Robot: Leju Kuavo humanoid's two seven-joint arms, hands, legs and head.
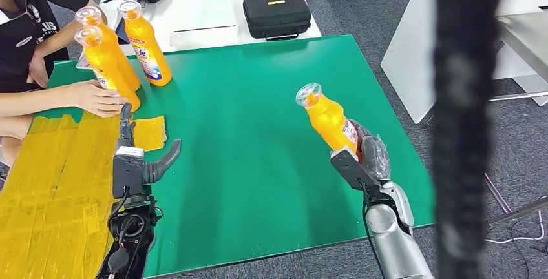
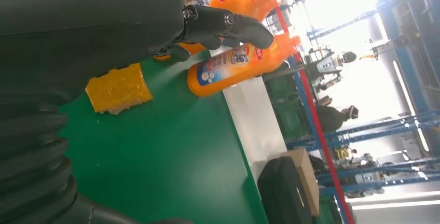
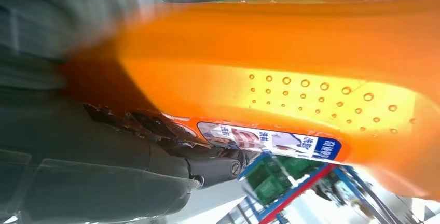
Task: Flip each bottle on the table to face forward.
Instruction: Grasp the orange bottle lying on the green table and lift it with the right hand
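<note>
My right hand (image 1: 363,155) grips an orange bottle (image 1: 328,119) around its lower body and holds it tilted above the green table (image 1: 258,130), cap pointing up and left. Close up, that bottle (image 3: 290,79) shows a label strip against my right fingers (image 3: 207,164). Three orange bottles stand at the table's far left: one with its label showing (image 1: 147,45) clearly and two more beside a person's hand. My left hand (image 1: 137,156) hovers open just short of them, fingers (image 2: 223,27) stretched toward the bottles.
A person (image 1: 26,40) sits at the far left with a hand (image 1: 97,98) on the table by the bottles. Yellow tape patches (image 1: 58,175) cover the table's left part. A black case (image 1: 276,13) lies on a white table behind. A dark pole (image 1: 465,124) stands at the right.
</note>
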